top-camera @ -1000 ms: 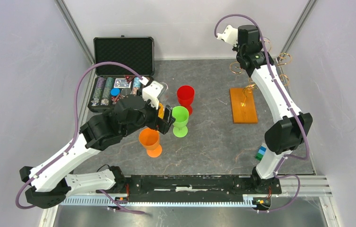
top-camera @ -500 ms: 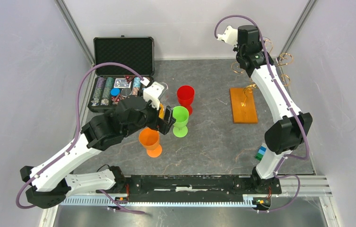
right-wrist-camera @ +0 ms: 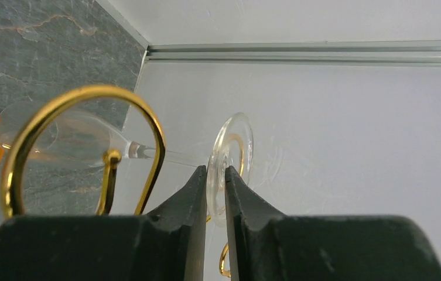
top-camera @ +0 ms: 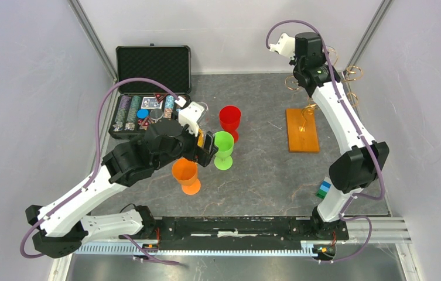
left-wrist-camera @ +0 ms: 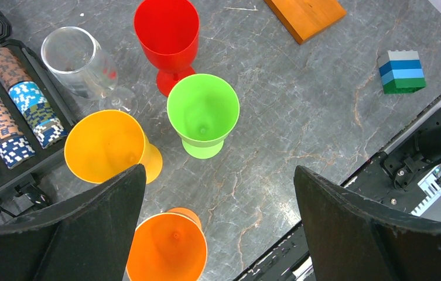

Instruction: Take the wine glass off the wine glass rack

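Overhead, right arm: it stretches to the far right corner, wrist among the gold curls of the rack (top-camera: 301, 130). From up here I cannot see its fingers.
Overhead, left arm: it hangs over a cluster of cups mid-table, with the left gripper (top-camera: 209, 148) just beside the green cup (top-camera: 224, 144).
Overhead, rack: its wooden base sits right of the cups, well apart from them.
Left wrist, tool: I see both fingers spread wide apart, above the cups.
Left wrist, table: the green cup stands in the middle, the red cup (left-wrist-camera: 167, 29) behind it, the yellow cup (left-wrist-camera: 103, 146) to its left and the orange cup (left-wrist-camera: 168, 249) nearest me. A clear glass (left-wrist-camera: 74, 58) stands beside the chip case (left-wrist-camera: 7, 117), and a stack of toy bricks (left-wrist-camera: 402, 71) lies off to the right.
Right wrist, tool: the right gripper (right-wrist-camera: 215, 175) has its fingers almost together, pinching the rim of the wine glass (right-wrist-camera: 233, 140) foot.
Right wrist, wine glass: it is on the rack, with its bowl showing through a gold loop (right-wrist-camera: 89, 91) and its stem running past the loop to the foot.
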